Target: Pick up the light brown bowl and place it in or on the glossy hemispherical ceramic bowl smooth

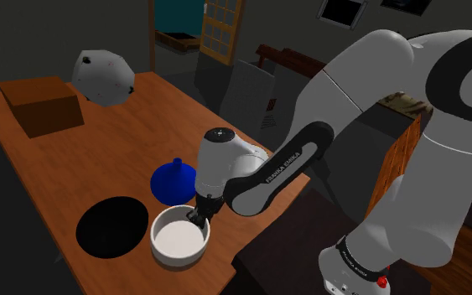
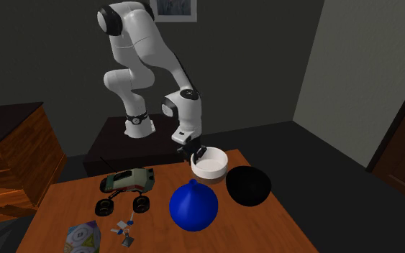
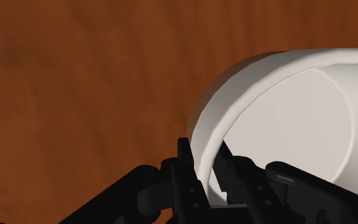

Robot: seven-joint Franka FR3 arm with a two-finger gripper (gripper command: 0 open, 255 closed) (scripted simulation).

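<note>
Shoulder view — black bowl (image 1: 112,226) beside white bowl (image 1: 175,255).

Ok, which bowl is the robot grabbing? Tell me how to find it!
Look at the wooden table, along the edge nearest the robot's stand, where two bowls are side by side. It's the white bowl, the one closer to the stand, with the black pincer clasping its rim. Its neighbour is a glossy black bowl that nothing touches.

White arm (image 1: 376,84) with dark joints, black gripper (image 1: 197,216)
</note>
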